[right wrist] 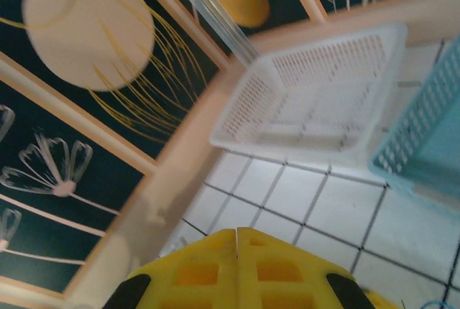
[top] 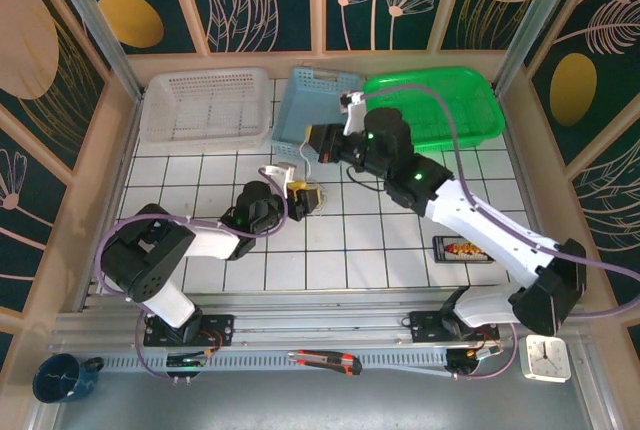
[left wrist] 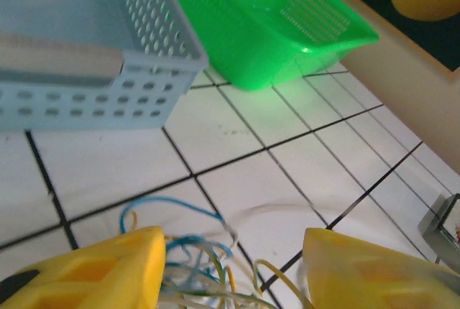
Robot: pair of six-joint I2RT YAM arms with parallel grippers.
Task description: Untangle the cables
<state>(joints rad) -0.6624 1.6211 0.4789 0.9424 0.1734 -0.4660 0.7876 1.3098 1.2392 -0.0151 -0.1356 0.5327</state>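
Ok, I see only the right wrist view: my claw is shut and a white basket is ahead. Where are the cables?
Observer: The cables lie on the tiles between the two sides of the open left claw.
Operator: Is mine near them?
Observer: In the top view the right claw is farther back than the tangle, close to the front wall of the blue basket.
Operator: Any other basket?
Observer: A green basket stands to the right of the blue one.
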